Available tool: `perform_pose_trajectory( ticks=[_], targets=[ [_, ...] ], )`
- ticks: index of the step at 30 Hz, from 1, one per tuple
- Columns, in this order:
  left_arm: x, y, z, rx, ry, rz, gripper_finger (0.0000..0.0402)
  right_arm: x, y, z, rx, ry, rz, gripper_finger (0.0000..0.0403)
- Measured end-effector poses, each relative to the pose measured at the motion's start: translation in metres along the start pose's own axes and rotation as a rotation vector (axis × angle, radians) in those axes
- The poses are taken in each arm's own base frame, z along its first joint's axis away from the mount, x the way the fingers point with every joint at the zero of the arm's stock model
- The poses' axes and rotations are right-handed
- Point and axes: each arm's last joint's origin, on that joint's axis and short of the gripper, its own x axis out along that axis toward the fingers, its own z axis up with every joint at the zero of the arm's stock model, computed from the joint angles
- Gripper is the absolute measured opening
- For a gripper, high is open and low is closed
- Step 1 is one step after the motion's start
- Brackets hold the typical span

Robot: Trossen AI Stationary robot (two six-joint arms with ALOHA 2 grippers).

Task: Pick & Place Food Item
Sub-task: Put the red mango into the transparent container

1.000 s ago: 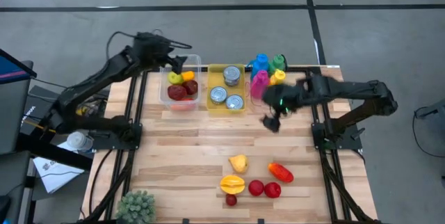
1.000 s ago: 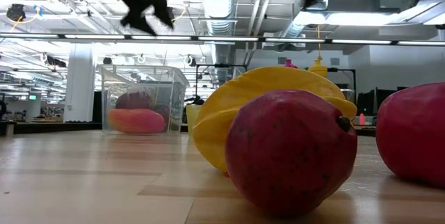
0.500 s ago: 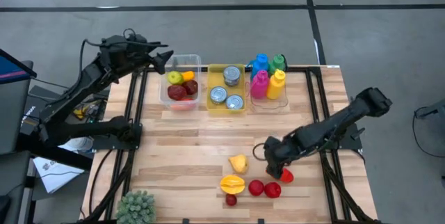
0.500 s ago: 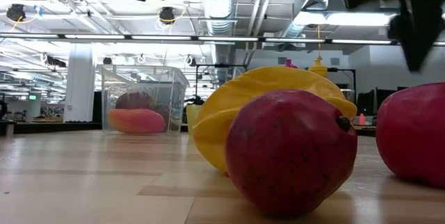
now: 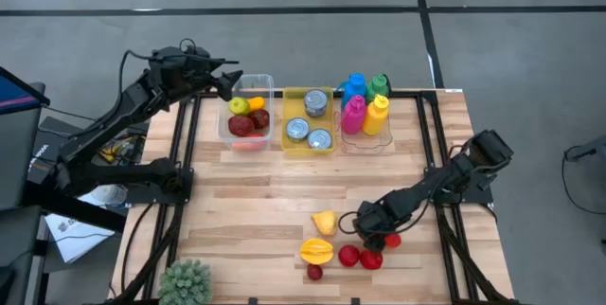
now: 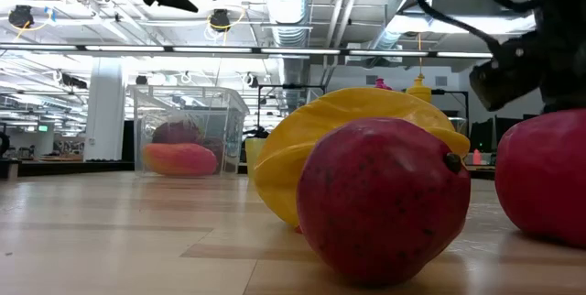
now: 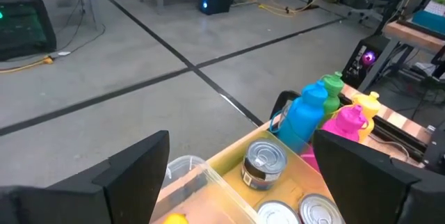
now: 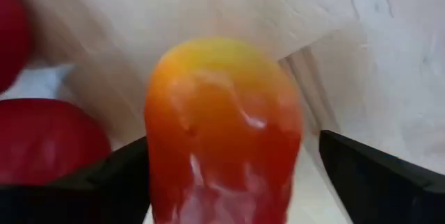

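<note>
nearby, red apples beside mango, right hand astride

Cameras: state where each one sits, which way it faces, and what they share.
High: overhead, straight down; both arms, wooden table.
Low: tabletop level, across; red fruit.
Left wrist: above the bins, open left tool; cans, also in high.
Right wrist: open right tool straddling the red-orange fruit, also in high.

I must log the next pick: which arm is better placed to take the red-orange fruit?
Right. The right gripper is open directly over the red-orange fruit; the left gripper hovers far away beside the clear bin.
</note>
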Motion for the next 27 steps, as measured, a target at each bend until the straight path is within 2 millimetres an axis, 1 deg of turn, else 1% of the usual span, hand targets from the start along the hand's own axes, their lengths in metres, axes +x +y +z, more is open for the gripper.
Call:
perform_pose_trajectory(
  ticks=[2,5,8,9,12,15,17,21,27],
  targets=[
    [0.001,0.000,0.000,-0.002,0.005,0.000,0.0341,0.004,0.000,0.000,-0.010,0.008,-0.012,0.0345],
    [0.003,0.000,0.000,-0.017,0.001,0.000,0.0341,0.003,0.000,0.000,-0.034,0.007,-0.011,0.0278],
    [0.003,0.000,-0.001,-0.018,0.006,0.000,0.0341,-0.004,-0.003,0.000,-0.062,-0.002,0.003,0.0205],
    [0.003,0.000,0.000,-0.020,0.006,-0.002,0.0341,-0.009,-0.002,0.000,-0.077,-0.014,0.020,0.0197],
    [0.003,-0.002,-0.001,-0.048,0.014,-0.049,0.0341,-0.024,-0.009,-0.001,-0.096,-0.049,0.033,0.0199],
    [0.003,-0.003,-0.001,-0.072,0.023,-0.093,0.0341,-0.046,-0.018,-0.001,-0.090,-0.104,0.078,0.0198],
    [0.002,-0.004,-0.001,-0.092,0.031,-0.130,0.0341,-0.064,-0.028,0.000,-0.066,-0.179,0.100,0.0198],
    [0.002,-0.007,-0.001,-0.139,0.056,-0.213,0.0341,-0.103,-0.049,0.005,-0.017,-0.400,0.143,0.0198],
    [0.007,-0.017,0.001,-0.165,0.072,-0.403,0.0341,-0.178,-0.074,0.017,-0.002,-0.830,0.202,0.0198]
  ],
)
